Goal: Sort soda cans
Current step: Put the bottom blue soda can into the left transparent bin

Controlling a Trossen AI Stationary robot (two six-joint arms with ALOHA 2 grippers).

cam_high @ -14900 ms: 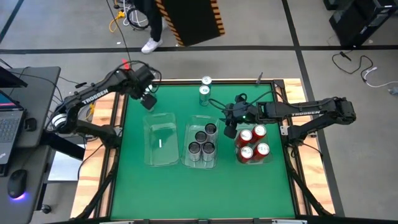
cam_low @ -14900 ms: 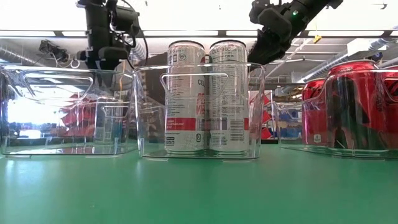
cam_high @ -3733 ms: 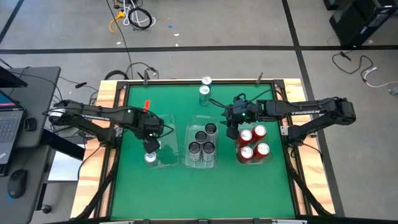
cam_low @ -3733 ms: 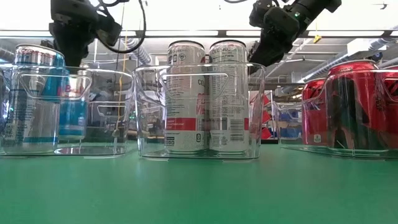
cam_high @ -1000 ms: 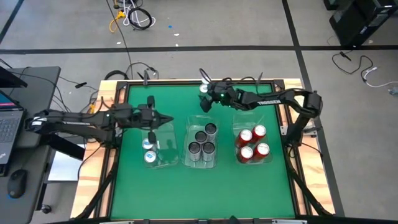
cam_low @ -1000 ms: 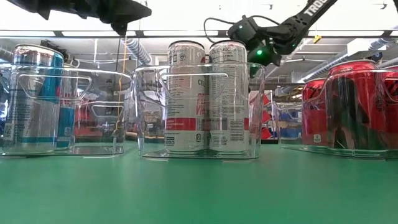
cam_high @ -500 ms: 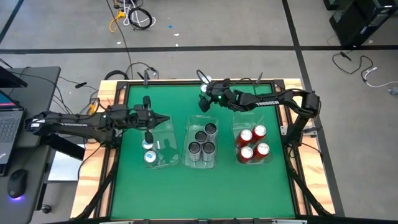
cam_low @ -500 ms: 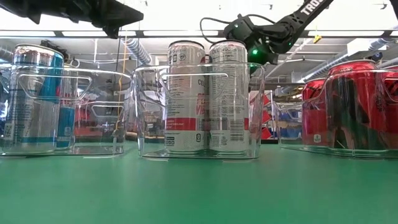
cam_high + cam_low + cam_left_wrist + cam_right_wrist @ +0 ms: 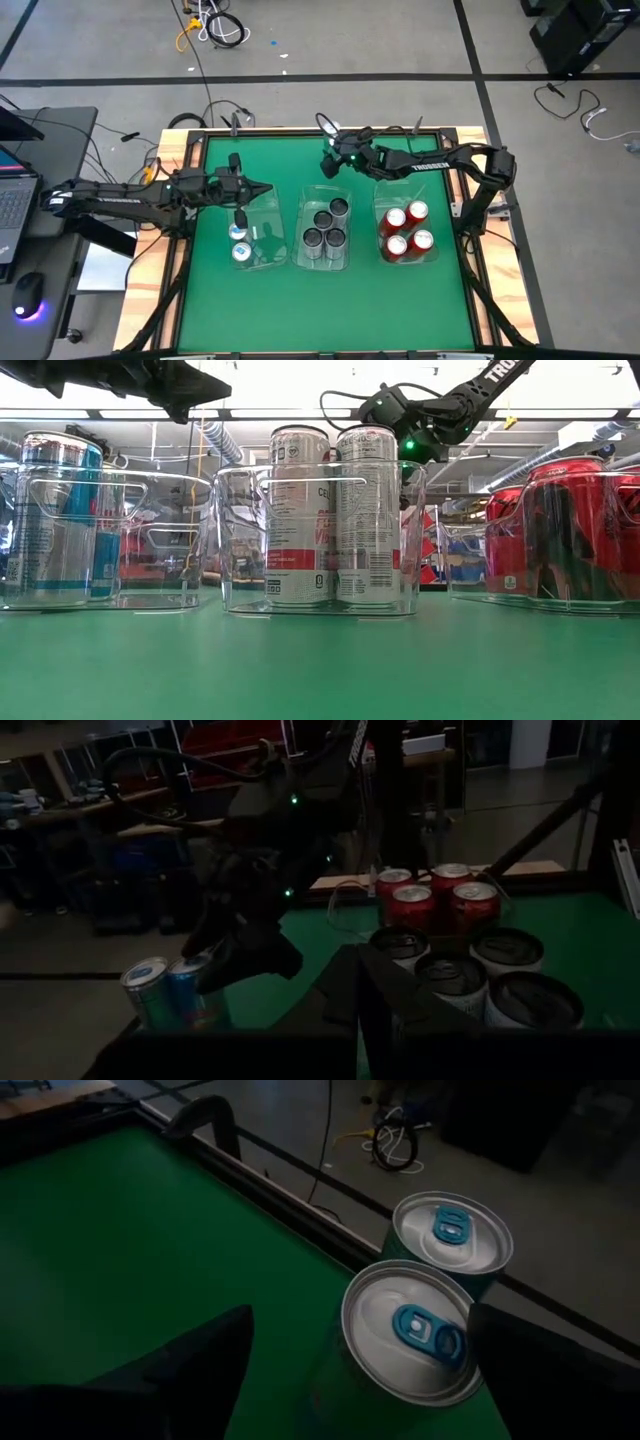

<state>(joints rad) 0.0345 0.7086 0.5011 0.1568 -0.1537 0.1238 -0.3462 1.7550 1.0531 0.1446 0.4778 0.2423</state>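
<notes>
My right claw hangs spread wide over two teal-top cans at the green mat's far edge, grey floor beyond; nearer me, the middle bin holds grey cans. My left claw is closed, empty.

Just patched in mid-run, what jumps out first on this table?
Three clear bins sit in a row mid-table: the right bin holds four red cans, the middle bin four dark grey cans, the left bin two teal-topped cans. At the far edge, the right gripper hangs open over the nearer of two loose teal-topped cans. The left gripper is shut above the left bin.
</notes>
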